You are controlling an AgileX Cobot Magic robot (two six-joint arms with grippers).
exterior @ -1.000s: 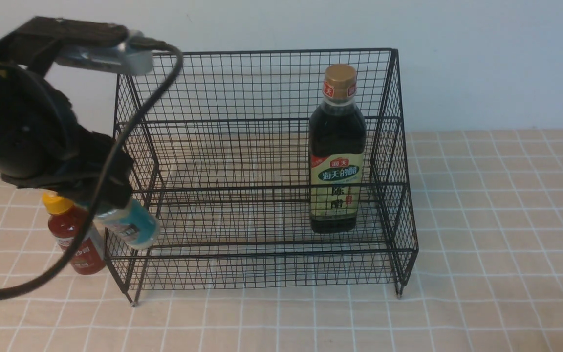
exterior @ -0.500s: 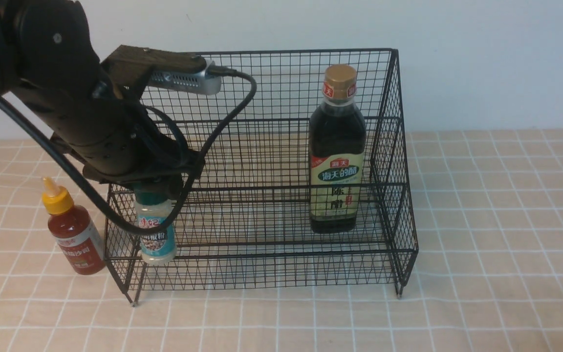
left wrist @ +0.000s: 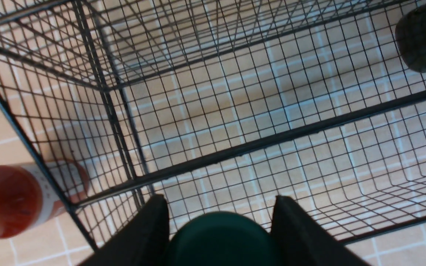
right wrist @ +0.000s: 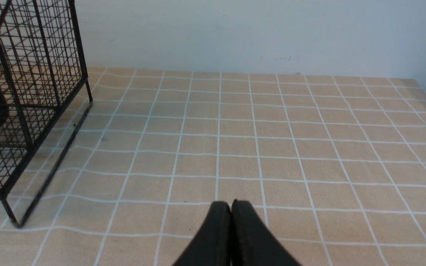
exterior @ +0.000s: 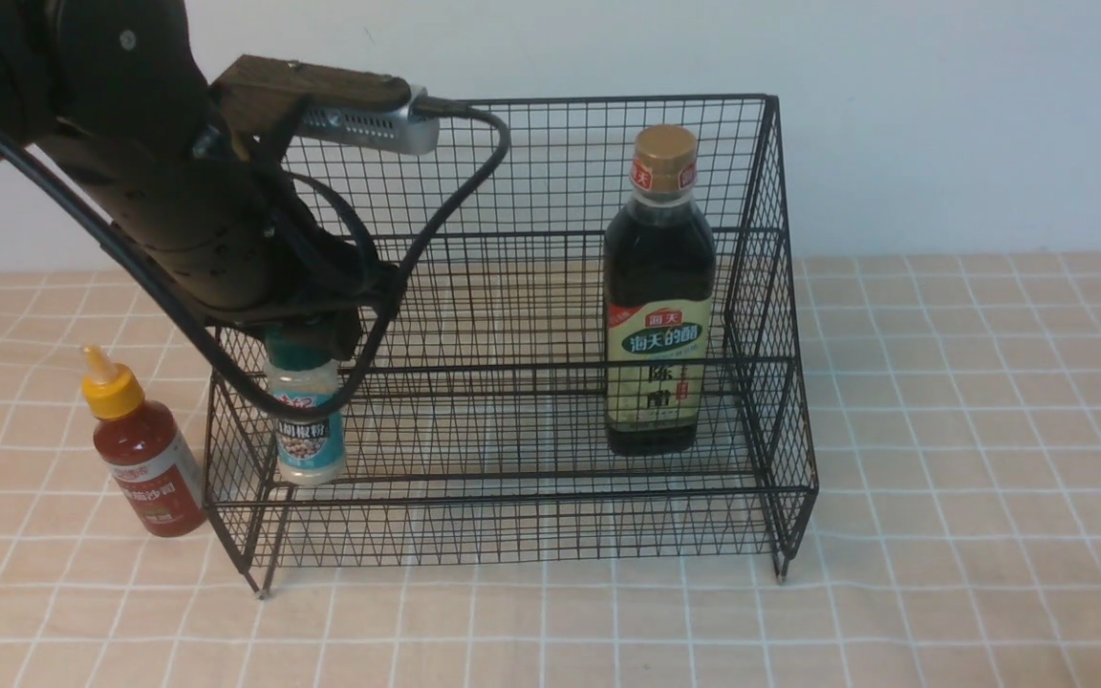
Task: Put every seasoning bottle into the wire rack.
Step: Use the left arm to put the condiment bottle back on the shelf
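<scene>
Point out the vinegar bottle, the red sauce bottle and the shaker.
vinegar bottle [exterior: 656, 368], front view, on its cream label.
red sauce bottle [exterior: 140, 441], front view, on its red body.
shaker [exterior: 307, 446], front view, on its label.

**Soft, even light; near objects blur**

Bright and diffuse throughout. Wire rack [exterior: 531, 521] throws only faint shadows on the desk [exterior: 990, 430]. Front view sharp. Left wrist view: shaker lid [left wrist: 220, 236], closest to lens, soft and out of focus.

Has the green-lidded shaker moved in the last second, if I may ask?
Yes: the shaker, in the left gripper, moved right, away from the red sauce bottle, into the left end of the wire rack.
</scene>
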